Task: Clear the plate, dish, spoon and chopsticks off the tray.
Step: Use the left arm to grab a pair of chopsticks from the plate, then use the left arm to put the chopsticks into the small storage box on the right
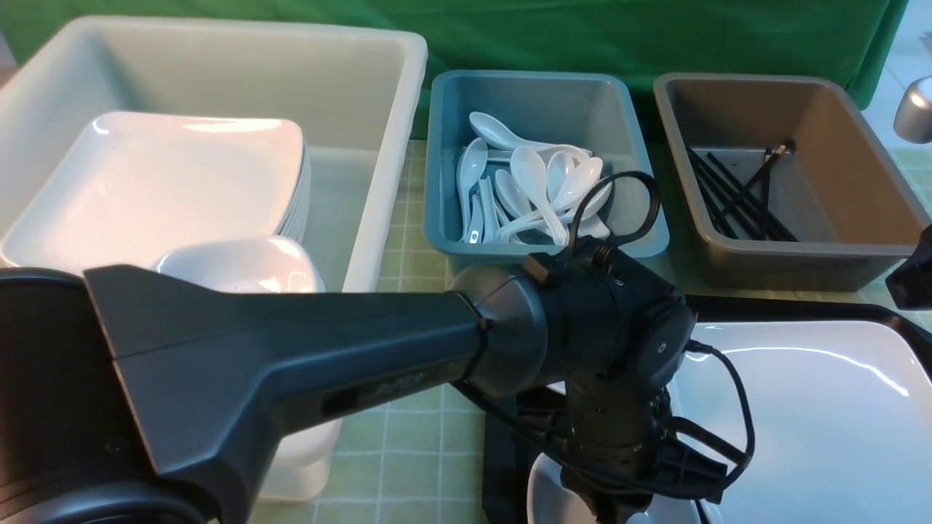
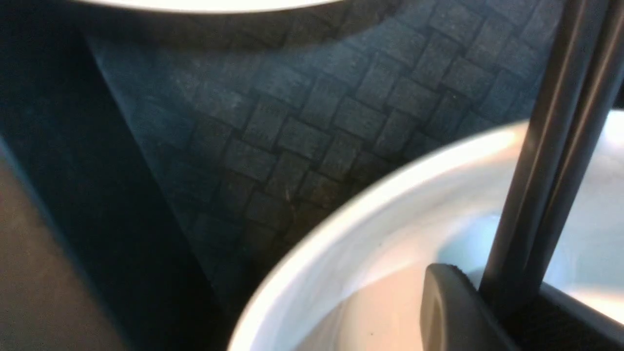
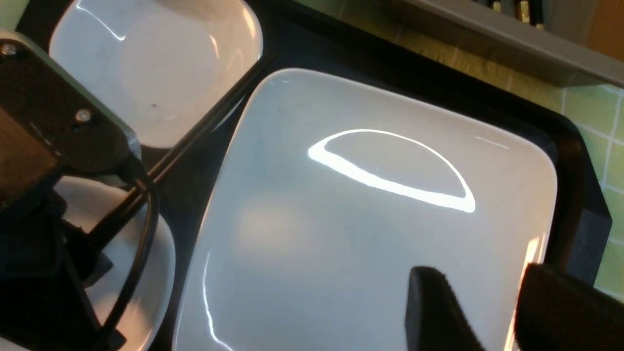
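Lying across the rim of a small dish [image 2: 390,214] on the tray [image 2: 317,122], the chopsticks [image 2: 560,146] are squeezed by the left hand [image 2: 507,312], with a finger pressed on each side of them. The sticks are stretched out long and straight away from that hand, along the side of the big plate [image 3: 341,219]. The right hand [image 3: 492,312] is held over the plate's edge with its fingers apart, and nothing is gripped. The brown tub [image 1: 859,182] is set far back on the right, so the sticks will likely have to be lifted level and carried that way.
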